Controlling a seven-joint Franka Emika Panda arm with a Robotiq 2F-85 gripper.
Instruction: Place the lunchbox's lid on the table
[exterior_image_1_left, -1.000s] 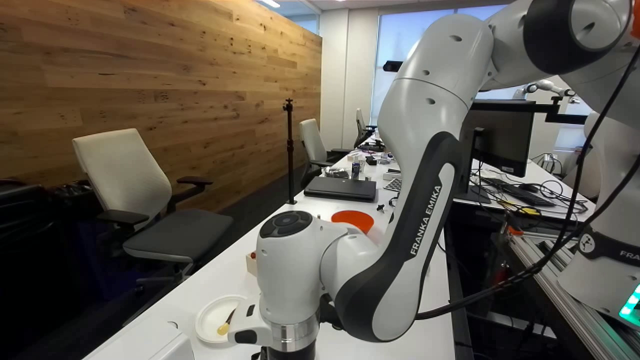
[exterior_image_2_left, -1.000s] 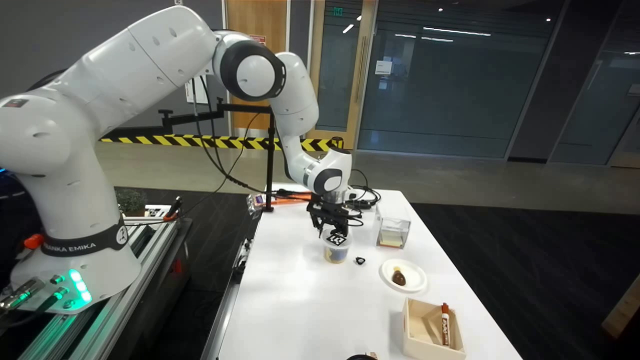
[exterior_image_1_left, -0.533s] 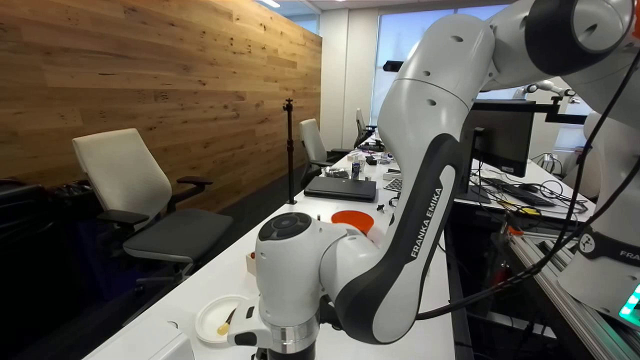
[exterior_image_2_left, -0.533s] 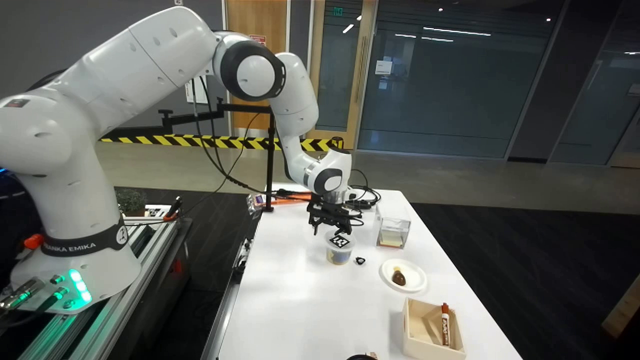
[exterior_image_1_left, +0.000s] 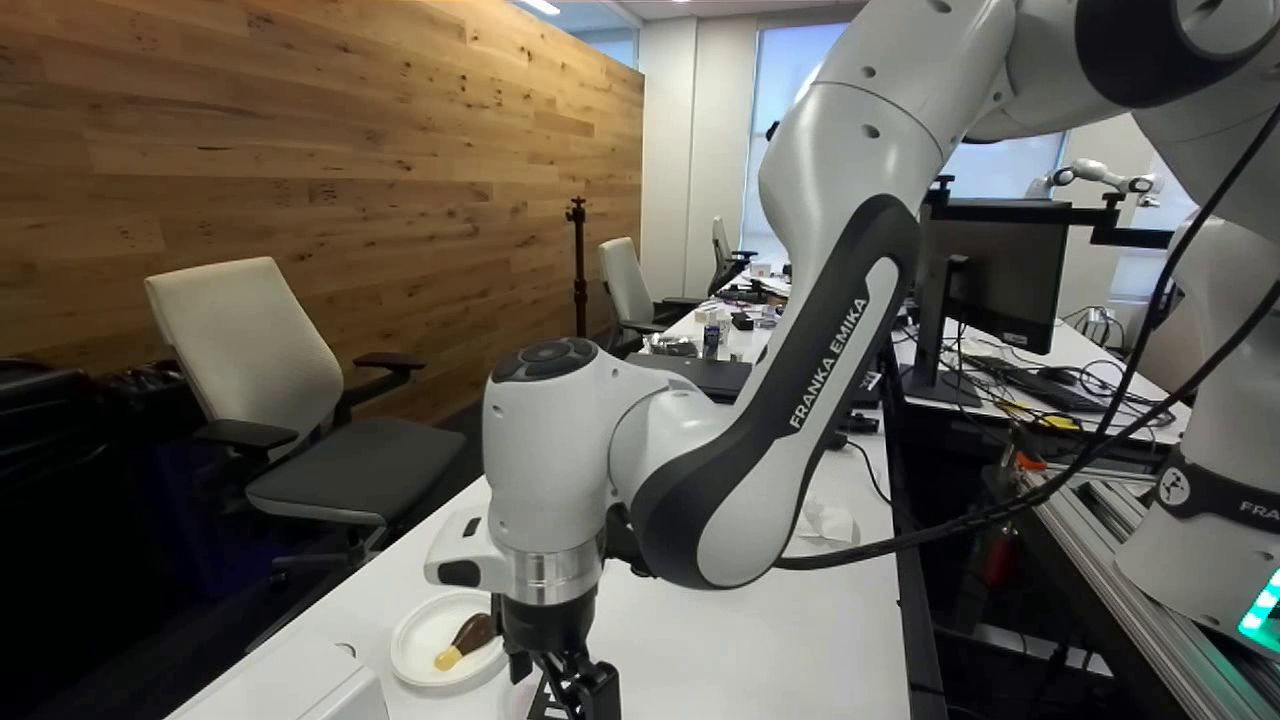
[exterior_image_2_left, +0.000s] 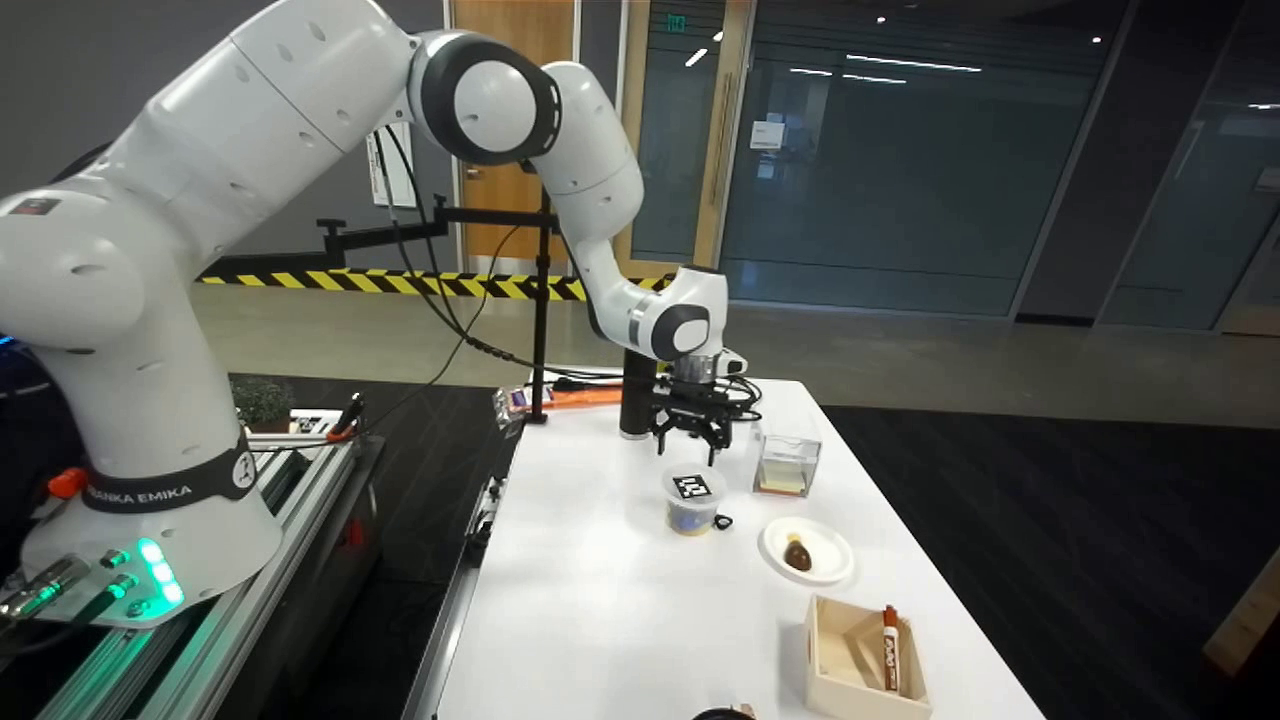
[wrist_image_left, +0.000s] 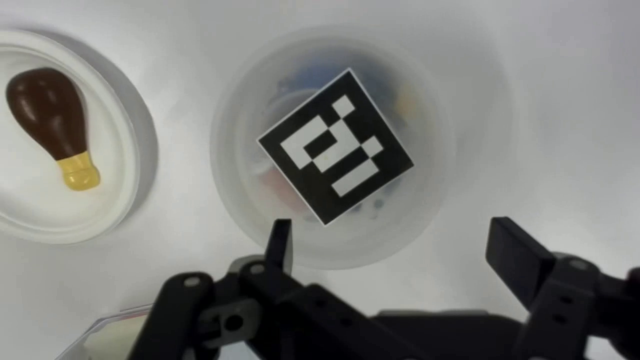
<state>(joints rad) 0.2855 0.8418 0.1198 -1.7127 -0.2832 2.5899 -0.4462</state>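
We had raised our black, wide-spread pincer (exterior_image_2_left: 686, 454) clear of the round translucent tub (exterior_image_2_left: 691, 518), whose black-and-white-patterned lid (wrist_image_left: 335, 147) awaited removal.

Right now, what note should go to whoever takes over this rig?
Claw: open, holding nothing, above the lid.
Lid: black-and-white pattern on top, resting on the lunchbox; how tightly it fits can't be told.
Lunchbox: round tub standing on the table.
Done: nothing yet; the lid is neither gripped nor off.
Left: probably grip the lid, lift it clear, lower it onto the table and let go.
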